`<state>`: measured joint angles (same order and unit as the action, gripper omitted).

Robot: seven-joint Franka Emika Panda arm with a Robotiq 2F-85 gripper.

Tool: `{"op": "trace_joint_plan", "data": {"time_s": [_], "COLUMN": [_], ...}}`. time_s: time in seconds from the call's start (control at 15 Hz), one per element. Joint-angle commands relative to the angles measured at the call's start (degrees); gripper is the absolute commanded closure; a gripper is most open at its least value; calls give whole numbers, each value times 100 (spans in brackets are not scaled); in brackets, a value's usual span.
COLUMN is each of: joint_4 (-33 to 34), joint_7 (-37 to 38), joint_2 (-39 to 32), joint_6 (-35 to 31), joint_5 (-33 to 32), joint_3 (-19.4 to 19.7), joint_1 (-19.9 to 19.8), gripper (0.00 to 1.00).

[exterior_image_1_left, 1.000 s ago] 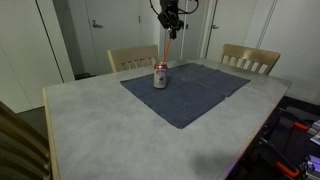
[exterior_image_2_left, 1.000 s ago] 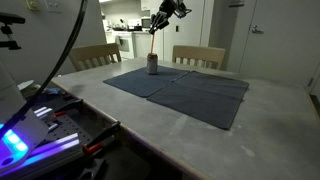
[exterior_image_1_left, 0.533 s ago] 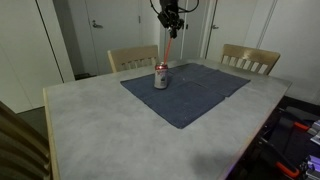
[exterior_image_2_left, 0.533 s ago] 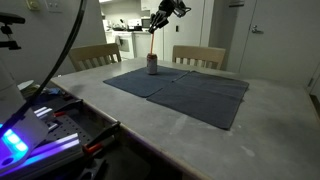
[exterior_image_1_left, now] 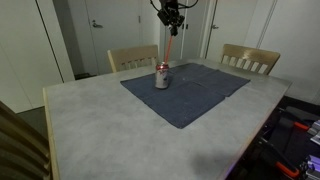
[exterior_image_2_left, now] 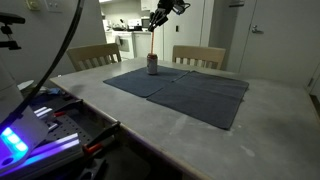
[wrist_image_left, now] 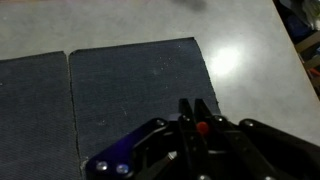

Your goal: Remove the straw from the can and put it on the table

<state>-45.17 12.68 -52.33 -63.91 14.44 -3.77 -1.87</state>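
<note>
Grip: the gripper (exterior_image_1_left: 172,17) is clenched on the top end of the straw (exterior_image_1_left: 169,45); in the wrist view the red tip sits pinched between its 2 fingers.
Straw: it hangs nearly upright, slightly tilted, down toward the can (exterior_image_1_left: 161,76). Its lower end is inside the can's mouth.
Can: it stands upright on the dark blue cloth mat (exterior_image_1_left: 195,95).
Step in hand: lifting the straw out, by my reading.
Doing it well: draw up along the straw's own line until the end clears the rim, since sideways drag could tip a light can. Then carry it past the mat to the bare table (exterior_image_1_left: 90,120) and lower it almost flat before letting go.
Materials: the straw is thin, smooth, round and likely to roll. The can is a silver-grey cylinder with a red band. The mat is matte cloth, and the tabletop is pale, marble-like and hard.
</note>
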Motion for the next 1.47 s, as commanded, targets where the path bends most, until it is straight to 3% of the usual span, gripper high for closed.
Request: {"op": "trace_joint_plan", "data": {"time_s": [0.0, 1.4], "joint_4": [-33, -206], "joint_7": [100, 522], "joint_2": [184, 681], "joint_6": [163, 166], "joint_5": [-163, -678], "joint_3": [60, 62], "joint_1": [75, 341], "gripper": [98, 98]}}
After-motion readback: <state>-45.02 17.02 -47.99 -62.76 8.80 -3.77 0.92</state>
